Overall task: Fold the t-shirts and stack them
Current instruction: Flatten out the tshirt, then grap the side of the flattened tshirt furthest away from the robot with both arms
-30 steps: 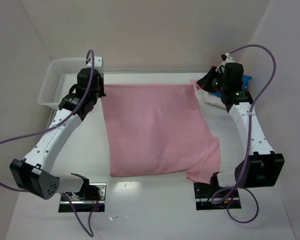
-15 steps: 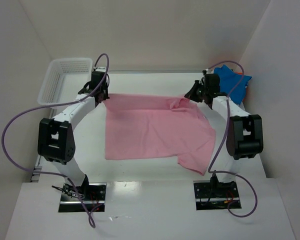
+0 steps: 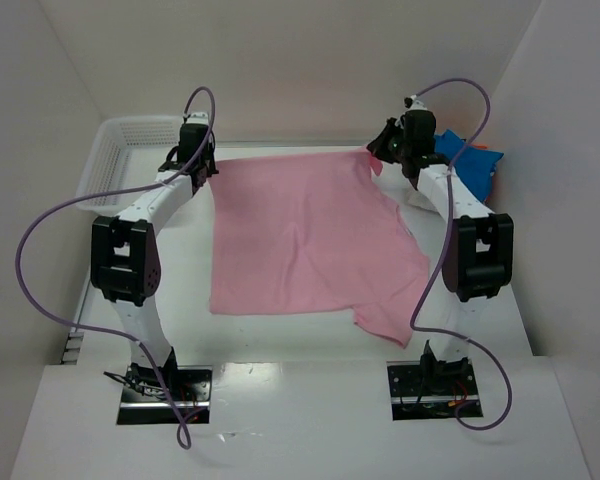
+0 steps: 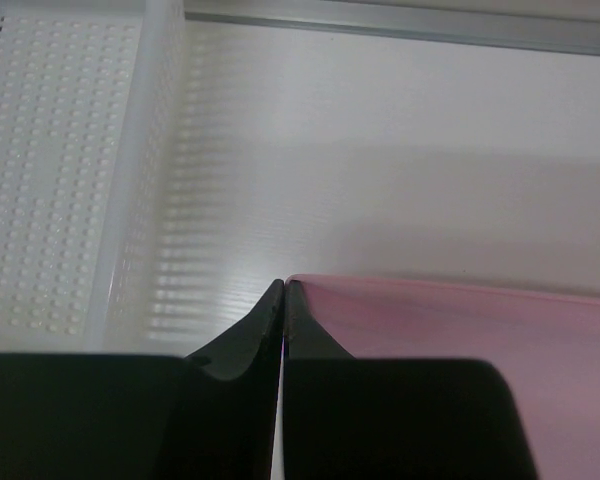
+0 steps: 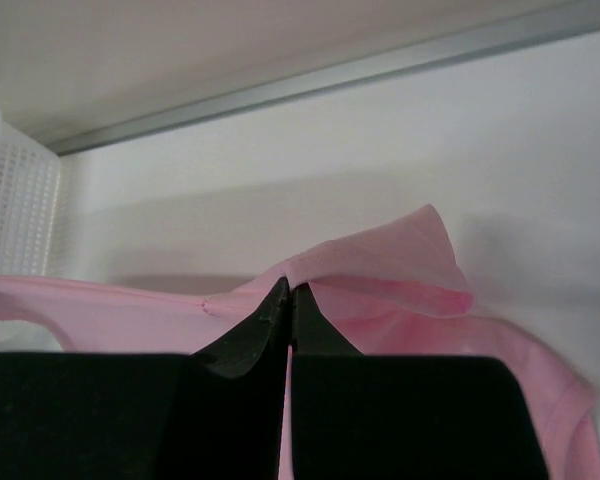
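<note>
Only overhead shows a blue t-shirt [image 3: 480, 170] near the pink t-shirt [image 3: 305, 235].

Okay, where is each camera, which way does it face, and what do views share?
Top external: above, behind the bases, looking down; left arm and right arm show, left gripper and right gripper holding far corners of the pink t-shirt.
Left wrist: on its arm, facing the far edge; shut gripper pinches a shirt corner beside the white basket.
Right wrist: on its arm, facing the far edge; shut gripper pinches bunched pink cloth.
Shared: all three show the shirt and basket.
</note>
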`<state>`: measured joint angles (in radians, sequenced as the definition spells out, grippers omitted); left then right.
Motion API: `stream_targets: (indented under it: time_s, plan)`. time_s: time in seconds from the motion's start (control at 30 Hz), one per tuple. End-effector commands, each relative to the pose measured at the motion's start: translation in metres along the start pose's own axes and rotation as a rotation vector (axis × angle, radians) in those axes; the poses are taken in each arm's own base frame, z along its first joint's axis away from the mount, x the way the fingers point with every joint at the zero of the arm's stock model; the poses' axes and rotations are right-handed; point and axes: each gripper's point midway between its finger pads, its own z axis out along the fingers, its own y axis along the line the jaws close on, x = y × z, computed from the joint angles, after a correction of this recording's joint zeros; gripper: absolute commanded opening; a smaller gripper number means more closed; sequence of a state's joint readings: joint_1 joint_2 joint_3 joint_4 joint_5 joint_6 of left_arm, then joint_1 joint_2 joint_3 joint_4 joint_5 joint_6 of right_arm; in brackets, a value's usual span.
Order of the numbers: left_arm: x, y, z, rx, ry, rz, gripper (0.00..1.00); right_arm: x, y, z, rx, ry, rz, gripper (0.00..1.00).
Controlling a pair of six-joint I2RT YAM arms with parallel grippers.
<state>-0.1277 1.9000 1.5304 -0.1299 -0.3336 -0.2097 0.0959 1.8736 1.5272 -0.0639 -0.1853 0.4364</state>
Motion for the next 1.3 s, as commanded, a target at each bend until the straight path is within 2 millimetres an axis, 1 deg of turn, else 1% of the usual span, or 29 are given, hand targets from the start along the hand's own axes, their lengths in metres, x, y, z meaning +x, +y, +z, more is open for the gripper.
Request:
stream_targets:
  time_s: [0.0,0.03,0.13,0.2,0.27,0.3,0.33,0.37,0.43,0.47,0.53,0.6,0.67,0.7,0.77,0.8,0.83,0.9,0.93,0.97,1.0,1.03,1.07,1.1,1.13,1.17,1.2,1.23,1.27]
  plan:
    - [-0.016,0.055,0.019,-0.164,-0.040,0.004,0.00,-0.045,-0.033,0.020,0.129,-0.118,-0.070,0.00]
    - [-0.016,0.055,0.021,-0.164,-0.040,0.004,0.00,-0.041,-0.035,0.026,0.127,-0.102,-0.078,0.00]
    - [-0.017,0.052,0.023,-0.154,-0.039,0.004,0.00,-0.029,-0.044,0.038,0.137,-0.076,-0.080,0.01]
    - [-0.012,0.052,0.028,-0.155,-0.029,0.007,0.00,-0.025,-0.046,0.045,0.131,-0.066,-0.084,0.03]
    - [-0.012,0.050,0.028,-0.146,-0.028,0.015,0.00,-0.016,-0.051,0.050,0.137,-0.034,-0.089,0.22]
    - [-0.012,0.050,0.028,-0.146,-0.028,0.017,0.00,-0.016,-0.050,0.050,0.137,-0.031,-0.088,0.35]
    - [-0.012,0.050,0.028,-0.146,-0.028,0.017,0.00,-0.014,-0.051,0.050,0.140,-0.022,-0.087,0.37]
    - [-0.012,0.050,0.028,-0.146,-0.028,0.017,0.00,-0.014,-0.051,0.049,0.141,-0.020,-0.094,0.42]
    - [-0.010,0.051,0.028,-0.147,-0.019,0.019,0.00,-0.011,-0.059,0.047,0.178,-0.022,-0.095,0.69]
    - [-0.010,0.050,0.028,-0.140,-0.018,0.019,0.00,-0.012,-0.061,0.045,0.191,-0.027,-0.095,0.75]
    - [-0.010,0.049,0.028,-0.136,-0.018,0.020,0.00,-0.009,-0.065,0.044,0.208,-0.027,-0.094,0.76]
    - [-0.008,0.049,0.026,-0.132,-0.015,0.020,0.00,-0.003,-0.068,0.050,0.206,-0.015,-0.093,0.76]
    - [-0.005,0.048,0.026,-0.128,-0.010,0.022,0.00,0.005,-0.065,0.059,0.172,0.019,-0.085,0.77]
    - [-0.003,0.048,0.027,-0.128,-0.004,0.024,0.00,0.003,-0.059,0.066,0.141,0.029,-0.079,0.76]
    - [-0.001,0.048,0.027,-0.125,0.000,0.025,0.00,0.013,-0.056,0.078,0.098,0.077,-0.072,0.74]
    - [0.002,0.047,0.027,-0.120,0.005,0.026,0.00,0.008,-0.048,0.083,0.075,0.079,-0.074,0.72]
    - [0.002,0.047,0.027,-0.120,0.005,0.026,0.00,0.009,-0.039,0.090,0.054,0.094,-0.077,0.71]
    - [0.002,0.046,0.027,-0.117,0.006,0.026,0.00,0.013,-0.013,0.108,0.009,0.112,-0.108,0.71]
    - [0.002,0.045,0.027,-0.111,0.006,0.026,0.00,0.011,-0.002,0.117,-0.013,0.108,-0.116,0.71]
    - [0.003,0.046,0.028,-0.111,0.009,0.027,0.00,0.021,0.005,0.125,-0.020,0.131,-0.121,0.72]
    - [0.007,0.046,0.028,-0.111,0.016,0.029,0.00,0.038,0.013,0.133,-0.027,0.167,-0.127,0.75]
    - [0.007,0.046,0.028,-0.111,0.016,0.029,0.00,0.029,0.026,0.133,-0.046,0.148,-0.135,0.76]
    - [0.008,0.046,0.028,-0.112,0.018,0.030,0.00,0.032,0.032,0.142,-0.057,0.148,-0.139,0.76]
    - [0.011,0.046,0.028,-0.112,0.025,0.032,0.00,0.042,0.037,0.147,-0.057,0.174,-0.133,0.76]
    - [0.011,0.046,0.028,-0.112,0.025,0.032,0.00,0.043,0.036,0.157,-0.056,0.164,-0.134,0.76]
    - [0.011,0.046,0.028,-0.112,0.025,0.032,0.00,0.051,0.041,0.160,-0.060,0.179,-0.128,0.76]
    - [0.011,0.046,0.028,-0.112,0.025,0.032,0.00,0.055,0.042,0.162,-0.065,0.190,-0.126,0.76]
    - [0.011,0.046,0.028,-0.112,0.025,0.032,0.00,0.055,0.049,0.160,-0.070,0.194,-0.118,0.76]
    - [0.011,0.046,0.028,-0.112,0.025,0.032,0.00,0.071,0.040,0.167,-0.054,0.225,-0.105,0.76]
